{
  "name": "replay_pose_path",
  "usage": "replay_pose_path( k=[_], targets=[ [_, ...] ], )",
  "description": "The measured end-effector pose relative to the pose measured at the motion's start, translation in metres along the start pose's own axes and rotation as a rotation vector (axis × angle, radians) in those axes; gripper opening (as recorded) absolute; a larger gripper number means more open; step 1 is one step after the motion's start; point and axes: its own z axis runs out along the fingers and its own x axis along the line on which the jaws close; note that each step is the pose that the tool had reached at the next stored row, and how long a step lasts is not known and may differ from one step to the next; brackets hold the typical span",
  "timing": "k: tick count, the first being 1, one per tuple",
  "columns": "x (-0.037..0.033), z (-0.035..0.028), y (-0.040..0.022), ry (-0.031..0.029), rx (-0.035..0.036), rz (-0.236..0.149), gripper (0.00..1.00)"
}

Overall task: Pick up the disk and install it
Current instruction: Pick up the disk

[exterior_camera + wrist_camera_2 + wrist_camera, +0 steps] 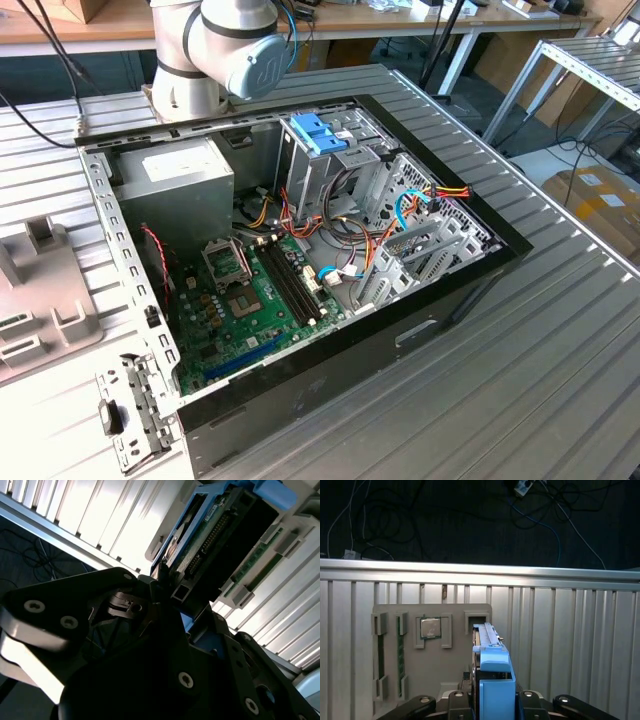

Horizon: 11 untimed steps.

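We had the tool (pixel 491 699) closed on the disk (pixel 486 641), held edge-on between its jaws, long axis running straight out from the tool toward the grey tray (pixel 430 680) on the table (pixel 570 630), far end seemingly near the tray's slot.

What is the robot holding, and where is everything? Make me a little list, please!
gripper: shut on the disk
disk: standing on edge, blue side rail showing, at the grey tray
grey tray: holds a processor chip and memory sticks
computer case: open, lying on the metal table
drive cage: inside the case, with blue clips
installed: not yet
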Motion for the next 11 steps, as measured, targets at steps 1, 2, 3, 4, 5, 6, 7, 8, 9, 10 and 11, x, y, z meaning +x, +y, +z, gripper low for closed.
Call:
replay_pose_path(
  k=[1,2,3,4,5,6,7,8,9,10,11],
  targets=[
    [0.0000,-0.0005,0.0000,0.0000,0.0000,0.000,0.37],
    [0.0000,-0.0010,0.0000,0.0000,0.0001,0.000,0.37],
    [-0.0001,-0.0016,-0.0001,0.0000,0.0000,0.000,0.37],
    [-0.0001,-0.0025,-0.0001,0.0000,0.0000,0.000,0.37],
    [-0.0001,-0.0034,-0.0001,0.0000,0.0000,0.000,0.37],
    [-0.0001,-0.0039,-0.0001,0.0000,0.0000,0.000,0.37],
    [-0.0001,-0.0043,-0.0001,0.0000,0.0000,0.000,0.37],
    [-0.0002,-0.0049,-0.0002,0.0000,0.0001,0.000,0.37],
    [-0.0002,-0.0054,-0.0002,0.0000,0.0000,0.000,0.37],
    [-0.0002,-0.0060,-0.0002,0.0000,0.0000,0.000,0.37],
    [-0.0002,-0.0065,-0.0002,0.0000,0.0000,0.000,0.37]
  ],
)
